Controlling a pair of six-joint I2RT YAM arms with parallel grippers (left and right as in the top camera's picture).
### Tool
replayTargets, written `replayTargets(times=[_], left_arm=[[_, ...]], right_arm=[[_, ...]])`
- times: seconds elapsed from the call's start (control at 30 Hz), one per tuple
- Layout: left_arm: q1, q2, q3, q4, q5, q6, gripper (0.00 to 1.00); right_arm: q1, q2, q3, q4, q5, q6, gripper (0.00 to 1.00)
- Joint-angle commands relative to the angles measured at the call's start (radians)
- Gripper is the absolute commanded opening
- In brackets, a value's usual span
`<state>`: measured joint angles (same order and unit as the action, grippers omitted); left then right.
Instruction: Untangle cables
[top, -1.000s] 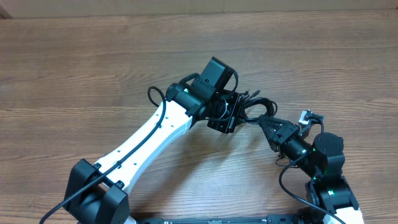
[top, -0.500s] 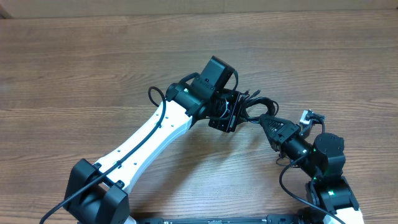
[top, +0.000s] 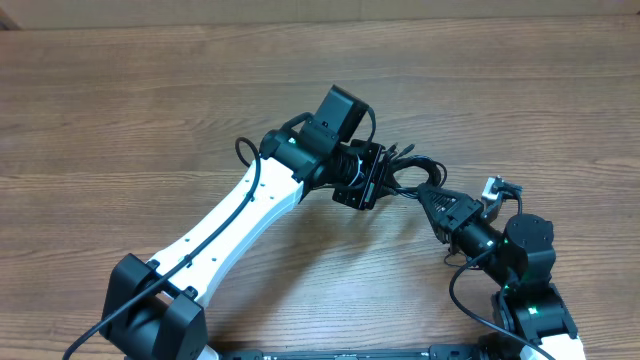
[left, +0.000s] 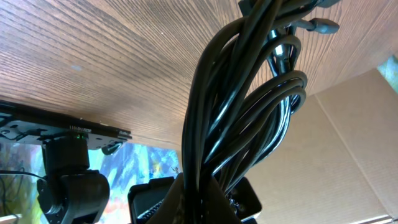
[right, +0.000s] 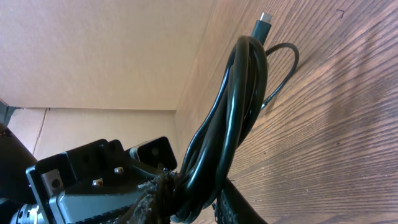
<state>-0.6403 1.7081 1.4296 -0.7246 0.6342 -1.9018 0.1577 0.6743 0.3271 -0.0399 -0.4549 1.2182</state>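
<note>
Entry one: thin black flexible cables (top: 408, 163), several strands gathered into one looped bundle. We find it right of the middle of the brown wood-grain desk (top: 140, 110), stretched between the two tools. It hangs well above the desk.

Entry two: left tool (top: 378, 182), at the end of the white-and-black arm. In the left wrist view we see its fingers (left: 214, 202) clamped on the bundle (left: 249, 106), the strands rising out of the grip and fanning into loops.

Entry three: right tool (top: 425, 192), black, pointing up-left at the bundle's near end. In the right wrist view we see it (right: 186, 196) closed tight on the strands (right: 233, 112).

Entry four: silver-tipped plug (right: 262, 25), at the far end of the bundle, beside one thin loop curving above the desk.
</note>
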Motion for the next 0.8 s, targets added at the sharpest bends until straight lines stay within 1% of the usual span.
replayTargets(times=[0.0, 0.33, 0.47, 0.53, 0.6, 0.77], left_arm=[[0.001, -0.021, 0.022, 0.022, 0.096, 0.048, 0.05], [0.000, -0.021, 0.022, 0.022, 0.127, 0.048, 0.08], [0.000, -0.021, 0.022, 0.018, 0.145, 0.067, 0.09], [0.001, -0.021, 0.022, 0.015, 0.176, 0.066, 0.08], [0.001, -0.021, 0.022, 0.015, 0.179, 0.066, 0.04], [0.005, -0.021, 0.022, 0.016, 0.179, 0.062, 0.04]], right_arm=[[0.006, 0.002, 0.014, -0.017, -0.010, -0.018, 0.22], [0.006, 0.002, 0.014, -0.017, -0.010, -0.019, 0.22], [0.006, 0.002, 0.014, -0.017, -0.010, -0.019, 0.23], [0.006, 0.002, 0.014, -0.017, -0.010, -0.019, 0.23], [0.006, 0.002, 0.014, -0.017, -0.010, -0.019, 0.23], [0.006, 0.002, 0.014, -0.017, -0.010, -0.019, 0.23]])
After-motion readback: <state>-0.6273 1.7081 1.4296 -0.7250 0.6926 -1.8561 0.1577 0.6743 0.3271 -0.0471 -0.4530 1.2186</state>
